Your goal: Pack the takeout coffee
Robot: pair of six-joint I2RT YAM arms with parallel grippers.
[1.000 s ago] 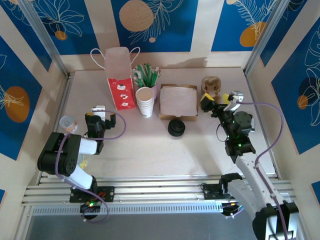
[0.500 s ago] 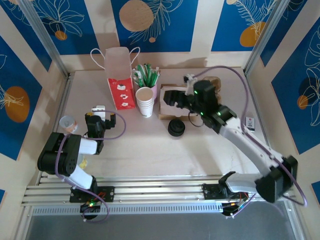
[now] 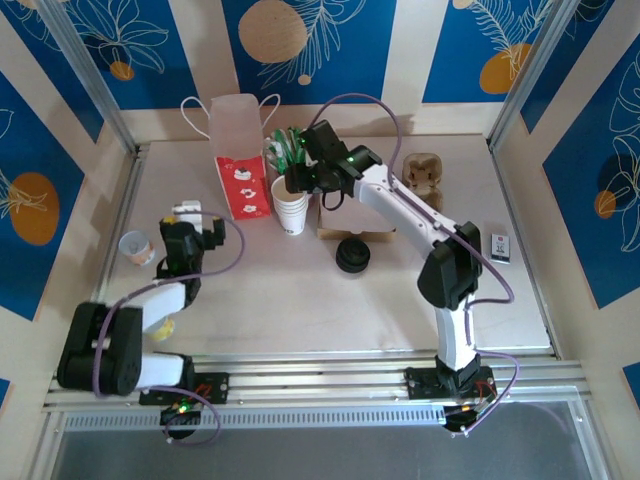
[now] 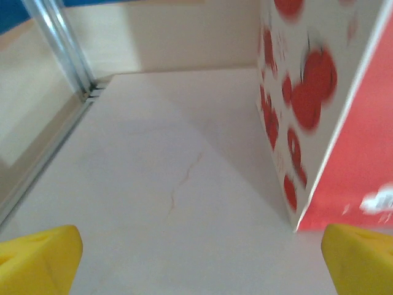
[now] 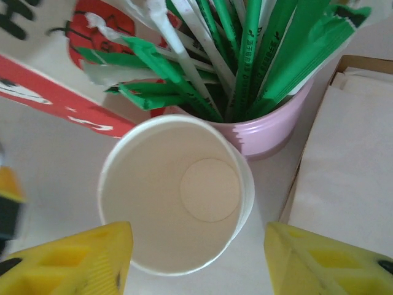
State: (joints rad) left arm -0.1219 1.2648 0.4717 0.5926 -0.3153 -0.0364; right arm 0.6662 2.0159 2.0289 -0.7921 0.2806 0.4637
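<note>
Left arm [image 3: 150, 300] is folded low at the near left, forearm reaching forward, and the left gripper [image 3: 200, 218] hangs well above the tabletop [image 3: 300, 290] with its yellow fingers [image 4: 37, 255] spread wide. Right arm [image 3: 445, 270] stretches up from its base, bends at the elbow and reaches across to the far centre. There the right gripper [image 3: 297, 178] points down at a slant, fingers [image 5: 73, 264] parted.

Mock café counter inside a lab test cell: blue leaf-print panels [image 3: 330, 50] behind the red paper bag [image 3: 240, 160], aluminium posts [image 3: 90, 80] flanking it, cup stack [image 3: 290, 205] and pink pot of wrapped straws [image 5: 276, 123] just right of it.
</note>
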